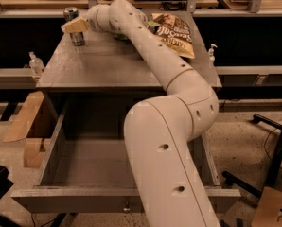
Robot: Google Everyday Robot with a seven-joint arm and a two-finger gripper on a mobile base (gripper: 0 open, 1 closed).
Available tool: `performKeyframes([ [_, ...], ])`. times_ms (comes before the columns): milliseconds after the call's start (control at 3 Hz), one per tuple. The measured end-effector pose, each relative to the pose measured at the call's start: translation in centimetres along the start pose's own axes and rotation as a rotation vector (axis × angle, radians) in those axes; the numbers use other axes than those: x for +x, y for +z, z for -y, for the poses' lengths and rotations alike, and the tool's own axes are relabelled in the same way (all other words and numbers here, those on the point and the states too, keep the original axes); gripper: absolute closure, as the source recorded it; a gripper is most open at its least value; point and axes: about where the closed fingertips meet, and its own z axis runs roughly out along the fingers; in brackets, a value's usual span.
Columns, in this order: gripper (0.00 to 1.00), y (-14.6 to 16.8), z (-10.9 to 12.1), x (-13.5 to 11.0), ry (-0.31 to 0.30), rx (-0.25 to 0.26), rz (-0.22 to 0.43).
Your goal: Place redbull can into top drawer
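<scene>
From where I stand, the front and middle of the surface [98, 65] give a broad way in from the near edge. The far left corner is crowded: the gripper [74, 26] hangs right at the redbull can [78, 38]. A snack bag [176, 32] fills the far right. The top drawer [74, 195] stands pulled out below. Its left half is reachable from above, while the robot's arm [169, 141] looms over its right half.

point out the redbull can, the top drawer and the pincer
redbull can [77, 38], camera view, its lower body
top drawer [60, 195], camera view, its front wall
pincer [70, 26], camera view, its tan end, in front of the redbull can
</scene>
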Motion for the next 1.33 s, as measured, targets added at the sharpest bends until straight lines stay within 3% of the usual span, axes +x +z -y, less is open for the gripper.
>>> performKeyframes([
  [333, 0.00, 1.4, -1.9, -0.6, 0.025, -0.044, 0.040],
  [1000, 0.42, 3.4, -3.9, -0.7, 0.064, -0.093, 0.101],
  [1333, 0.65, 3.7, -4.2, -0.7, 0.065, -0.097, 0.102],
])
